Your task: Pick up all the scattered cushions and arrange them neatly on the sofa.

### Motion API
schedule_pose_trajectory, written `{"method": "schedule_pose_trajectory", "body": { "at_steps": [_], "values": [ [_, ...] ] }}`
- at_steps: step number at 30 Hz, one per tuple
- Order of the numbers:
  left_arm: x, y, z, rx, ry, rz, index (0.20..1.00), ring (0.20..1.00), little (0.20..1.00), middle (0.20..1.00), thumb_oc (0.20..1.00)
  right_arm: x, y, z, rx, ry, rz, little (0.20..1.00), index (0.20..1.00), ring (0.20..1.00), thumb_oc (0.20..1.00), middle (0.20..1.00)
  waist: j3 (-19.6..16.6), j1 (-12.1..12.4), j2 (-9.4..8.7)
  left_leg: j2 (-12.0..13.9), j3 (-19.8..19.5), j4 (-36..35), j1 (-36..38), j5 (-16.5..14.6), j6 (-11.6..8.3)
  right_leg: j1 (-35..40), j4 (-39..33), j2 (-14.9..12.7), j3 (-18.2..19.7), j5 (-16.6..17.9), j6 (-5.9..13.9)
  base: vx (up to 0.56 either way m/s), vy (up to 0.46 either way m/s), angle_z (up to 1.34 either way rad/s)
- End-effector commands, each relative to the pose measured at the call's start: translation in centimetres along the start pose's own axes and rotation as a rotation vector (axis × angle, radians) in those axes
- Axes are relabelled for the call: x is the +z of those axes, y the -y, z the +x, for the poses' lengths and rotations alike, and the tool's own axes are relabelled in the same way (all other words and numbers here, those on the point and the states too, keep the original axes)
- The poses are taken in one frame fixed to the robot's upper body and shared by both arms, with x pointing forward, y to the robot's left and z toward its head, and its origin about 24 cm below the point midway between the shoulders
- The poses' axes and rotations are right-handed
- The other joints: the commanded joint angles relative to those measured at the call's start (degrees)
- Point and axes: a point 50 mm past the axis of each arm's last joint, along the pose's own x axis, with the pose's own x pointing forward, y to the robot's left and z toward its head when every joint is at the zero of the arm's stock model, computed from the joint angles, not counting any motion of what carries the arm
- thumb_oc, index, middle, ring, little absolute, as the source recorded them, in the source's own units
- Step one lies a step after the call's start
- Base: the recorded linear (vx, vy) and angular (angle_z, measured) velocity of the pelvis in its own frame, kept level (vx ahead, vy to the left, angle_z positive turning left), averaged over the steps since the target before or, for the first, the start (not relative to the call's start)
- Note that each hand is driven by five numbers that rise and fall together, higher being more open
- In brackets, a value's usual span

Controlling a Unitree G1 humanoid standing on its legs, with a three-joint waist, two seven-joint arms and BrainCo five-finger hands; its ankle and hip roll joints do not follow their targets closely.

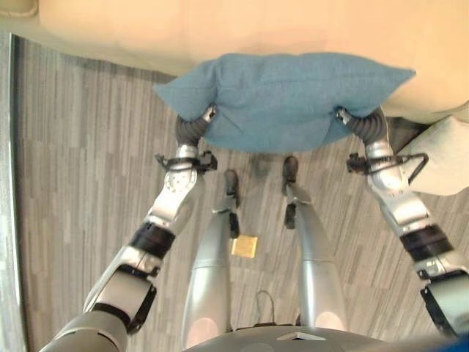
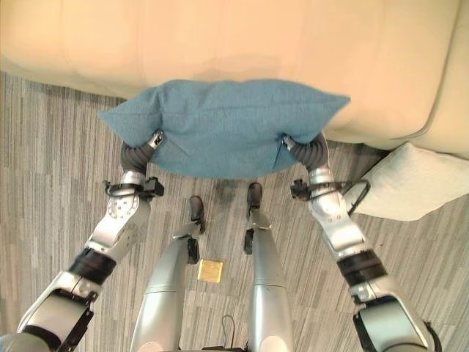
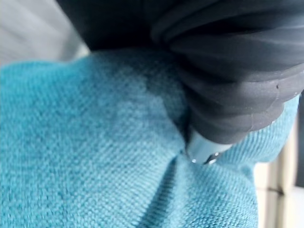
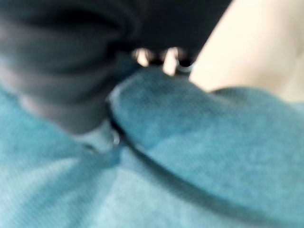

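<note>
I hold a blue cushion (image 1: 286, 99) in the air in front of the cream sofa (image 1: 220, 29), its top edge over the sofa's front. My left hand (image 1: 207, 116) grips its lower left edge and my right hand (image 1: 344, 116) its lower right edge, the cloth puckering round both. In the left wrist view a silver finger (image 3: 204, 149) digs into the blue fabric (image 3: 95, 156). In the right wrist view a fold of the cushion (image 4: 213, 156) sits pinched under the fingertips (image 4: 171, 59). A pale grey cushion (image 2: 414, 180) lies on the floor against the sofa, to my right.
Grey striped wood floor (image 1: 88, 161) runs along the sofa's front. A small yellow-brown square (image 1: 244, 246) lies on the floor. The sofa spans the whole far side of the view.
</note>
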Motion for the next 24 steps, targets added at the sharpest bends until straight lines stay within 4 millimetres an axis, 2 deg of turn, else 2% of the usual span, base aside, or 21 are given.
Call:
{"method": "schedule_pose_trajectory", "body": {
  "at_steps": [1,3,4,5,6,8,9,12,14,15,16,18,20,21,22,23,24],
  "values": [
    [1.1,3.8,-0.8,-0.201,0.096,-0.066,0.2,0.2,0.2,0.2,0.2,2.5,-2.8,-0.2,0.126,0.162,0.087,0.2,0.2,0.2,0.2,0.2,-2.9,0.57,1.41,0.59,-3.81,-10.83,10.04,4.99,-2.39,11.4,-3.42,1.12,-0.83,-2.5,3.91,0.09,0.006,-0.09],
    [-0.5,3.3,-1.8,-0.195,0.032,-0.068,0.2,0.2,0.2,0.2,0.2,0.6,-3.3,-1.4,0.143,0.072,0.101,0.2,0.2,0.2,0.2,0.2,-3.38,0.58,1.13,0.7,-3.61,-13.51,16.31,5.4,-2.49,17.99,-6.62,1.31,-1.58,-2.0,4.12,0.19,0.028,-0.05],
    [-2.5,2.1,-3.7,-0.207,-0.055,-0.032,0.2,0.2,0.2,0.2,0.2,-2.1,-4.0,-3.7,0.194,-0.056,0.1,0.2,0.2,0.2,0.2,0.2,-5.42,0.72,0.98,0.68,-3.56,-16.78,23.77,5.71,-2.55,25.95,-10.68,1.62,-2.15,-1.18,4.67,0.23,0.042,0.0],
    [-2.5,2.1,-3.7,-0.207,-0.055,-0.032,0.2,0.2,0.2,0.2,0.2,-2.1,-4.0,-3.7,0.194,-0.056,0.1,0.2,0.2,0.2,0.2,0.2,-5.47,0.72,0.99,0.68,-3.57,-16.96,23.75,5.92,-2.54,25.97,-10.93,1.63,-2.17,-0.96,4.67,0.32,0.1,-0.05],
    [-4.1,0.8,-5.3,-0.209,-0.137,-0.001,0.2,0.2,0.2,0.2,0.2,-4.2,-4.2,-5.5,0.235,-0.16,0.074,0.2,0.2,0.2,0.2,0.2,-7.5,0.54,1.0,0.68,-2.98,-18.78,29.8,5.51,-2.51,32.29,-13.4,1.73,-2.22,-0.84,5.19,0.15,0.063,-0.05],
    [-4.5,0.3,-5.8,-0.203,-0.157,0.012,0.2,0.2,0.2,0.2,0.2,-4.7,-4.0,-6.1,0.234,-0.189,0.082,0.2,0.2,0.2,0.2,0.2,-7.82,0.52,0.96,0.47,-2.8,-19.29,32.01,5.17,-2.43,34.47,-14.18,1.84,-2.03,-0.78,5.35,0.16,0.091,-0.04],
    [-5.2,-0.4,-6.9,-0.184,-0.2,0.003,0.2,0.2,0.2,0.2,0.2,-5.6,-3.6,-6.9,0.236,-0.234,0.059,0.2,0.2,0.2,0.2,0.2,-9.05,0.69,0.83,0.18,-2.74,-19.58,35.07,4.3,-2.23,37.82,-15.19,1.62,-1.91,-0.83,5.8,0.18,0.118,-0.06],
    [-5.6,-1.6,-8.1,-0.16,-0.235,0.017,0.2,0.2,0.2,0.2,0.2,-6.7,-2.9,-8.5,0.213,-0.305,0.075,0.2,0.2,0.2,0.2,0.2,-10.89,0.92,0.94,-0.24,-2.13,-19.98,38.83,2.96,-1.6,40.95,-15.12,1.15,-1.59,-0.69,6.8,0.15,0.124,-0.09],
    [-5.6,-1.9,-8.5,-0.155,-0.242,0.035,0.2,0.2,0.2,0.2,0.2,-7.1,-2.7,-9.2,0.205,-0.329,0.07,0.2,0.2,0.2,0.2,0.2,-11.18,1.03,0.98,-0.75,-2.14,-20.02,41.05,2.28,-0.86,41.28,-12.29,0.58,-1.32,0.03,7.93,0.09,0.143,-0.08],
    [-5.8,-1.9,-8.6,-0.156,-0.252,0.037,0.2,0.2,0.2,0.2,0.2,-7.4,-2.8,-9.4,0.205,-0.347,0.068,0.2,0.2,0.2,0.2,0.2,-11.23,0.96,1.05,-0.97,-1.85,-20.51,42.37,2.01,-0.37,40.92,-9.74,0.31,-0.99,1.19,8.69,0.03,0.217,-0.09],
    [-5.7,-2.1,-8.5,-0.153,-0.251,0.058,0.2,0.2,0.2,0.2,0.2,-7.3,-3.0,-9.2,0.194,-0.345,0.078,0.2,0.2,0.2,0.2,0.2,-10.79,0.65,1.46,-0.98,-1.09,-21.14,44.25,1.71,0.53,39.74,-3.47,0.25,-0.39,3.25,9.69,0.0,0.174,-0.15],
    [-5.6,-2.1,-8.3,-0.155,-0.245,0.075,0.2,0.2,0.2,0.2,0.2,-7.4,-3.2,-9.2,0.192,-0.347,0.083,0.2,0.2,0.2,0.2,0.2,-10.66,0.73,1.81,-1.02,-0.61,-21.72,46.08,1.31,1.01,38.82,-0.15,0.31,-0.42,3.07,9.44,0.04,0.149,-0.29],
    [-5.6,-2.4,-8.5,-0.141,-0.245,0.079,0.2,0.2,0.2,0.2,0.2,-7.3,-3.1,-9.1,0.191,-0.342,0.084,0.2,0.2,0.2,0.2,0.2,-11.41,0.82,1.78,-1.25,-0.12,-22.66,47.89,0.87,1.02,38.77,-1.48,0.76,-1.74,2.21,8.94,0.11,0.081,-0.45],
    [-5.6,-2.6,-8.6,-0.133,-0.246,0.08,0.2,0.2,0.2,0.2,0.2,-7.2,-3.0,-9.0,0.197,-0.337,0.077,0.2,0.2,0.2,0.2,0.2,-11.89,0.79,1.72,-1.32,0.0,-23.28,48.64,0.85,0.9,38.62,-3.0,1.88,-2.46,1.14,8.48,0.19,0.002,-0.38],
    [-5.8,-2.7,-8.7,-0.129,-0.255,0.074,0.2,0.2,0.2,0.2,0.2,-7.3,-3.0,-9.2,0.203,-0.342,0.08,0.2,0.2,0.2,0.2,0.2,-12.69,0.57,1.38,-1.79,0.14,-24.55,50.07,0.71,0.62,38.85,-8.03,4.24,-3.89,-0.19,7.6,0.26,-0.029,-0.25],
    [-5.9,-2.5,-8.7,-0.128,-0.263,0.072,0.2,0.2,0.2,0.2,0.2,-7.5,-2.8,-9.4,0.203,-0.351,0.081,0.2,0.2,0.2,0.2,0.2,-13.04,0.09,0.94,-2.69,-0.48,-24.77,50.99,0.33,0.32,37.91,-12.88,6.17,-5.6,0.51,6.77,0.22,-0.035,-0.25],
    [-5.9,-2.5,-8.7,-0.128,-0.263,0.072,0.2,0.2,0.2,0.2,0.2,-7.5,-2.7,-9.4,0.203,-0.351,0.081,0.2,0.2,0.2,0.2,0.2,-12.98,-0.03,1.05,-2.59,-0.6,-24.77,51.08,0.27,0.29,38.12,-13.05,6.24,-5.75,0.55,6.74,0.24,-0.077,-0.21]
  ]
}}
